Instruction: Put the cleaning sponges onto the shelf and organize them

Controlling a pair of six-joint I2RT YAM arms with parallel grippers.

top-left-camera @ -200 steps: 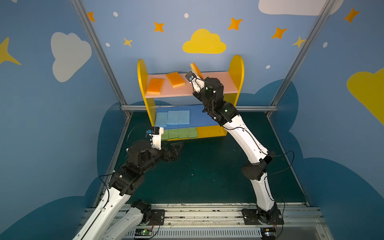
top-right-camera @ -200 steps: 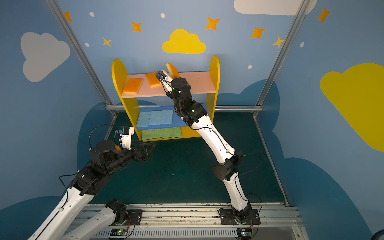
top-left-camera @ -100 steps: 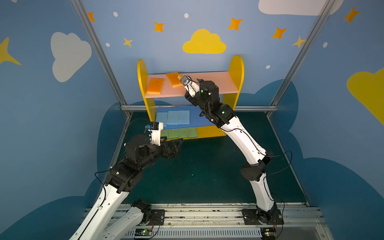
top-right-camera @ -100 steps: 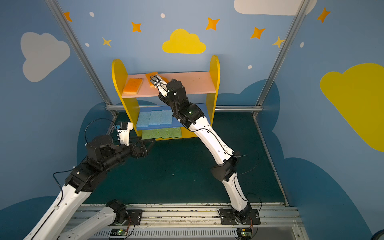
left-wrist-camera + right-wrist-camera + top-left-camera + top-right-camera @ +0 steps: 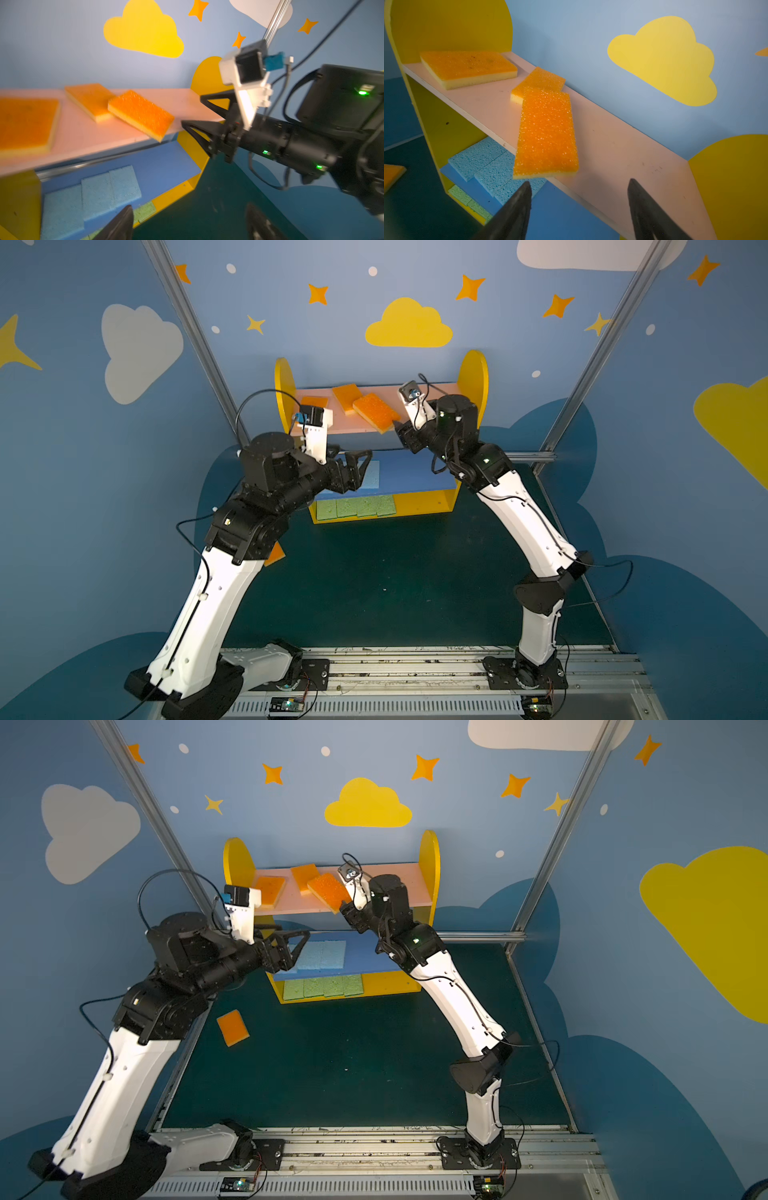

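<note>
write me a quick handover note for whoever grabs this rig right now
Left gripper: open, empty, in front of the shelf. Right gripper: open, empty, by the pink board.
Done: three orange sponges on the pink board, three blue sponges on the blue board, four green sponges on the yellow board.
To do: fourth orange sponge lies on the floor; rightmost orange sponge overhangs the pink board's edge, overlapping its neighbour; straighten it.

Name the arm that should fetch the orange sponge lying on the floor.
Left. The orange sponge lies on the floor right beside the left arm, and the left gripper is open and empty. The right gripper is up at the pink board, farther away.
</note>
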